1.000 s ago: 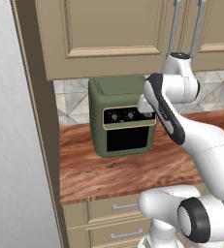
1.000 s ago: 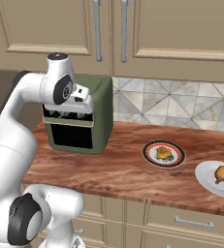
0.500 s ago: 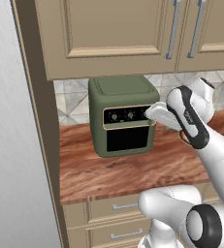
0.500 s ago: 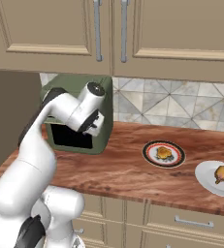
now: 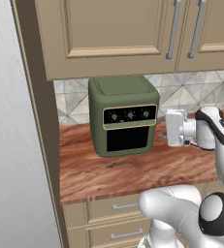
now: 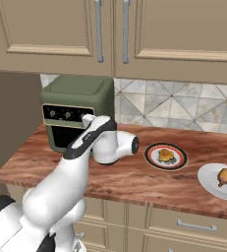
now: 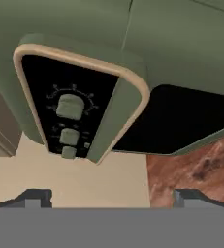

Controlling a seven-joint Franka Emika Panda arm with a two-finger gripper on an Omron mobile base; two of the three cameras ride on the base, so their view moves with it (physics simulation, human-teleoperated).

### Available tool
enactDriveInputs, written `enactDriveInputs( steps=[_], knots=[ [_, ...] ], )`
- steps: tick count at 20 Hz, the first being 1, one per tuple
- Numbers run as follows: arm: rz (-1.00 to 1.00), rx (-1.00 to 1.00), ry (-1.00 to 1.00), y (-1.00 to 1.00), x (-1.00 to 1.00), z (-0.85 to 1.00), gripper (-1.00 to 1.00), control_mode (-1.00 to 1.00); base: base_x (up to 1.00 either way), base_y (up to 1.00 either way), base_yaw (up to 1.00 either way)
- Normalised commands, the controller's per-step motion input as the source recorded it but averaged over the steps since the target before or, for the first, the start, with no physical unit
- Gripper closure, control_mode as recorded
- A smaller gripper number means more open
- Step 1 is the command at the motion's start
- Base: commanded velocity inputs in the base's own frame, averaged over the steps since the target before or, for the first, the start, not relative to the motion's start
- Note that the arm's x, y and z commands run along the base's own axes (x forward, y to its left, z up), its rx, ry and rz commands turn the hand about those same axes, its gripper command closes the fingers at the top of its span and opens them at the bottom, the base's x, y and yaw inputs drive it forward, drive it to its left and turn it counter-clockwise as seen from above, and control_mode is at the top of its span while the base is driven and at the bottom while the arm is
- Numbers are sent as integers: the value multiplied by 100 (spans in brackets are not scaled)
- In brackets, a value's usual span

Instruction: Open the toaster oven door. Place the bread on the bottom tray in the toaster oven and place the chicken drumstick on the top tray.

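My gripper (image 7: 111,196) hangs beside the toaster oven (image 5: 123,115), jaws spread wide and empty, lined up to reach its closed toaster oven door (image 5: 128,138).

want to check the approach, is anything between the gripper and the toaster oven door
Nothing visible. The open gripper sits just off the toaster oven, its door shut, with bare counter below.

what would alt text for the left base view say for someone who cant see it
An olive-green toaster oven sits on a wooden counter under beige wall cabinets, its door closed. The robot's white arm reaches in from the right, its end effector beside the oven's right side, holding nothing.
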Motion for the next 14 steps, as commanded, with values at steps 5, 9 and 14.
enactDriveInputs(
  steps=[5,9,14],
  knots=[
    [-3,47,0,11,52,-13,-100,-100,0,0,0],
    [-3,3,0,3,24,-14,-100,-100,0,0,0],
    [-9,0,1,0,30,-1,-100,-100,0,0,0]
  ],
)
